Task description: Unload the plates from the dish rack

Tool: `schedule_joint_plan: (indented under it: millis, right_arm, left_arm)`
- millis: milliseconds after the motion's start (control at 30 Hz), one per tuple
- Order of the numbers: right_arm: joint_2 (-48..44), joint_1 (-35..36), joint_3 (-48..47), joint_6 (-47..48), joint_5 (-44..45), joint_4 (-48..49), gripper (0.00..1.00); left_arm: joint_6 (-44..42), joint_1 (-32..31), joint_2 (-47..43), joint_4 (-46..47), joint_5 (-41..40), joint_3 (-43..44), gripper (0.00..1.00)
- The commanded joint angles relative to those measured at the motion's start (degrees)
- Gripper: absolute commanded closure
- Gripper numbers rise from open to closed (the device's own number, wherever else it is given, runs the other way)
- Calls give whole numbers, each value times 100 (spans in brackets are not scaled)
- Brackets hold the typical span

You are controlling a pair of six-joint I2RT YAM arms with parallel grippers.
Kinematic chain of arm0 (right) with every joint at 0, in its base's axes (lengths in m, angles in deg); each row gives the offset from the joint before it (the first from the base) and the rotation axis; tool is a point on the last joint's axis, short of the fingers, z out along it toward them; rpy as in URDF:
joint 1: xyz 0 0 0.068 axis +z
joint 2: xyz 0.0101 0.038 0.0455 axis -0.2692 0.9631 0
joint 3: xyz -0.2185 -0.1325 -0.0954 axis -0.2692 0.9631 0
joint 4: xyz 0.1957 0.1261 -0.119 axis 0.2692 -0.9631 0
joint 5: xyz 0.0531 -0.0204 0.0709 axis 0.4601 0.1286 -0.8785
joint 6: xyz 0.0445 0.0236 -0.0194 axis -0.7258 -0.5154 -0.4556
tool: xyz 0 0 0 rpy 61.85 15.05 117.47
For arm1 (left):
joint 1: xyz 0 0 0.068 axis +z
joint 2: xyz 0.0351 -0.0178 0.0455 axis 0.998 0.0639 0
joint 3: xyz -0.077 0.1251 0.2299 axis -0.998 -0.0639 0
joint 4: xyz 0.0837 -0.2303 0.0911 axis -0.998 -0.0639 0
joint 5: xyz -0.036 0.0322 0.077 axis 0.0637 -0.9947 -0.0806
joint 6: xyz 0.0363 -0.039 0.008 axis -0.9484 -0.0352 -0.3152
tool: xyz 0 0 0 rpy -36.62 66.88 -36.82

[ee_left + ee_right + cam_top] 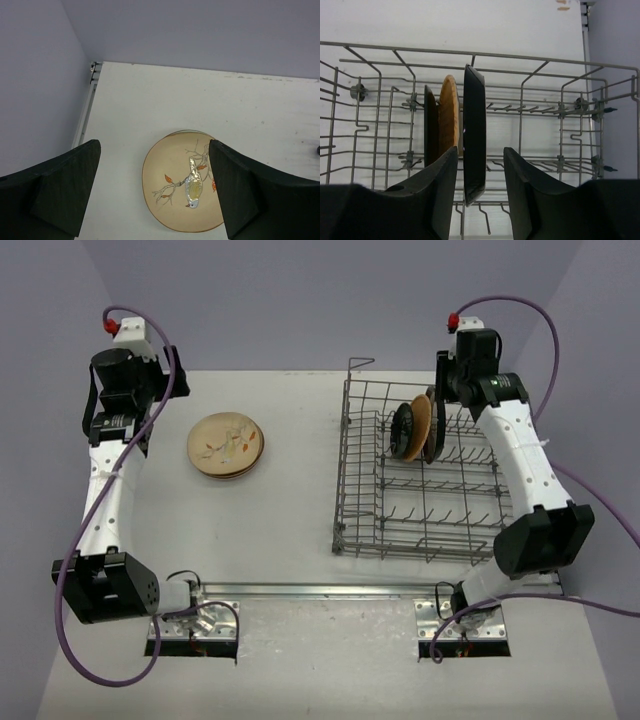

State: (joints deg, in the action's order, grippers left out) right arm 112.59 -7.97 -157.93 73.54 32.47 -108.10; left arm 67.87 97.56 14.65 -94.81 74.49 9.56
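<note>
Rack (430, 510), right side of bench (300, 530): three plates upright between tines, namely black plate (474, 125), orange plate (449, 110) and dark plate (431, 125). Right tool (480, 156): released, fingers lined up with black plate's edge, still short of it. Stack (226, 445) of plates lies flat, well apart to the left; left tool (154, 150) released above it, grasping nothing. Risks: closing finger knocks orange plate just beside; lifted rim snags a wire; edge grip lets plate swing. Obscured: plate bottoms behind fingers, stack count, dark plate's face.

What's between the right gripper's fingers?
Nothing yet; the black plate, its rim upright in the rack, is still beyond the fingertips; the right wrist view shows it.
</note>
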Motion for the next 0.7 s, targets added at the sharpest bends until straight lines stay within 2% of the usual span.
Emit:
schedule_joint_plan:
  millis: [0, 167, 400, 667]
  right_arm:
    - [294, 44, -148, -208, 157, -219, 57]
    - [447, 44, -18, -107, 240, -173, 58]
    - [757, 44, 166, 109, 804, 89, 62]
    - [1046, 40, 160, 81, 808, 72, 65]
  left_arm:
    - [-170, 28, 93, -65, -266, -145, 13]
    - [-143, 21, 38, -65, -380, -262, 13]
    - [-134, 22, 5, -65, -380, -246, 12]
    - [-147, 21, -36, -48, -385, -298, 12]
